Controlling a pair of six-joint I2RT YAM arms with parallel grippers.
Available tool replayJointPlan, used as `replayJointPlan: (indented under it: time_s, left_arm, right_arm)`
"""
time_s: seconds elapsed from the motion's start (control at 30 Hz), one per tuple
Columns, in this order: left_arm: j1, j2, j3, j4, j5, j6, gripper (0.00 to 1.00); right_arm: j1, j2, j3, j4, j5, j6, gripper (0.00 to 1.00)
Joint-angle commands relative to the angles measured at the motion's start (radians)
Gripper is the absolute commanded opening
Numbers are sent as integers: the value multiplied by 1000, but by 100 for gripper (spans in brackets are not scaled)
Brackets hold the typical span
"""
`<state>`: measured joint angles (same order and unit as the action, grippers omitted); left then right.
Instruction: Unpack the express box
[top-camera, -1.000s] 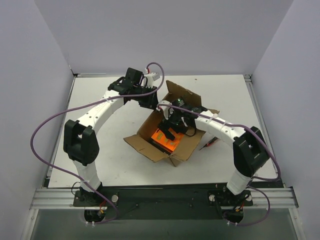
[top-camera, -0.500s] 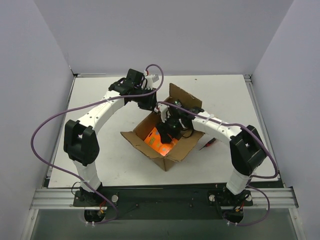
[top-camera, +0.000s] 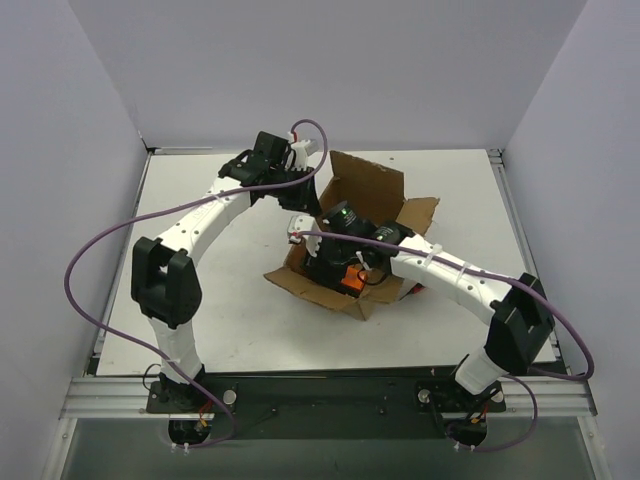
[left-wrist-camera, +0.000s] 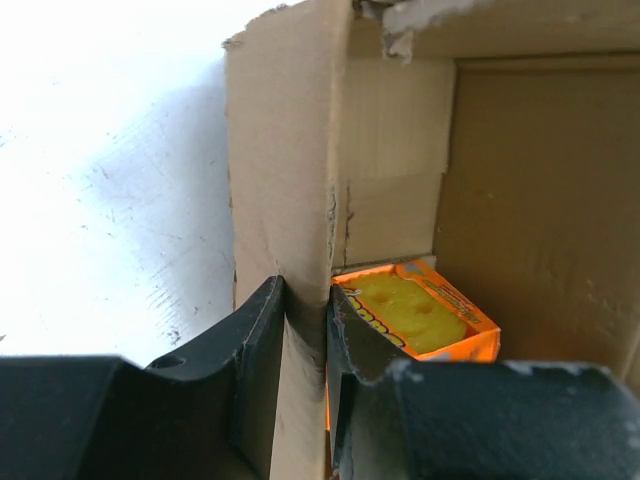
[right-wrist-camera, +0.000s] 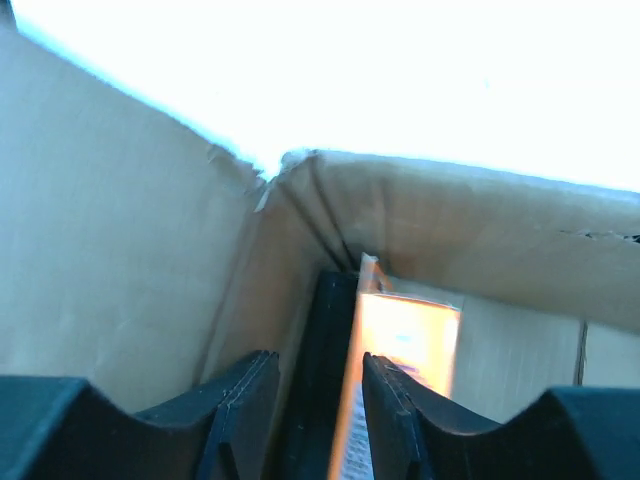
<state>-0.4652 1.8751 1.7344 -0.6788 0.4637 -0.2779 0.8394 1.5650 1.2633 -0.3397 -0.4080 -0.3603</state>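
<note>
Higher than before, my right hand (right-wrist-camera: 317, 362) straddles the still-boxed orange packet (right-wrist-camera: 405, 340), grip unclear; my left hand (left-wrist-camera: 305, 292) clamps the express box (top-camera: 365, 195) wall.

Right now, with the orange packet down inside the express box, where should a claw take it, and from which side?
By its thin upper edge, from above through the open top. The orange packet looks tipped on edge in a corner of the express box, its flat faces hemmed by cardboard walls; the right claw straddles that edge.

Left tool (left-wrist-camera: 305, 300), right tool (right-wrist-camera: 318, 365): narrow gaps.
</note>
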Motion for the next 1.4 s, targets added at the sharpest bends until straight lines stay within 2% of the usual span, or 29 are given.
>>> replayJointPlan:
  time_s: [0.0,0.2,0.27,0.3,0.4,0.43,0.63,0.77,0.87,0.97,1.03,1.07,1.17,1.37]
  left_arm:
    - [-6,1,82,76,50,-55,0]
    - [-9,6,80,79,73,-46,0]
    - [-9,7,67,85,91,-44,0]
    - [-12,6,60,88,96,-44,0]
    - [-13,4,44,94,111,-52,0]
    - [-13,6,40,96,115,-52,0]
    - [-21,9,39,97,121,-50,0]
    - [-24,7,36,99,122,-49,0]
    - [-26,6,39,99,115,-46,0]
    - [-27,1,42,94,112,-44,0]
    - [-27,-2,39,96,108,-43,0]
    - [-27,-4,39,93,108,-41,0]
    - [-27,-11,25,88,96,-34,0]
    - [-27,-13,36,53,53,22,0]
  right_arm:
    - [13,-10,44,-33,-40,-71,40]
    - [20,-22,10,-15,20,-72,41]
    - [20,-37,10,-10,44,-84,45]
    - [20,-42,10,-9,55,-94,47]
    - [20,-49,7,-4,96,-123,63]
    - [20,-48,1,1,109,-123,73]
    - [29,-46,-33,34,155,-112,83]
    - [27,-20,-71,31,181,-88,86]
    - [15,7,-102,19,187,-51,84]
    - [3,26,-134,13,184,-14,77]
    - [-5,30,-143,13,167,-5,63]
    - [-8,23,-146,14,163,-5,52]
    - [-16,-6,-119,34,175,-17,39]
    - [-68,-63,128,13,180,-35,29]
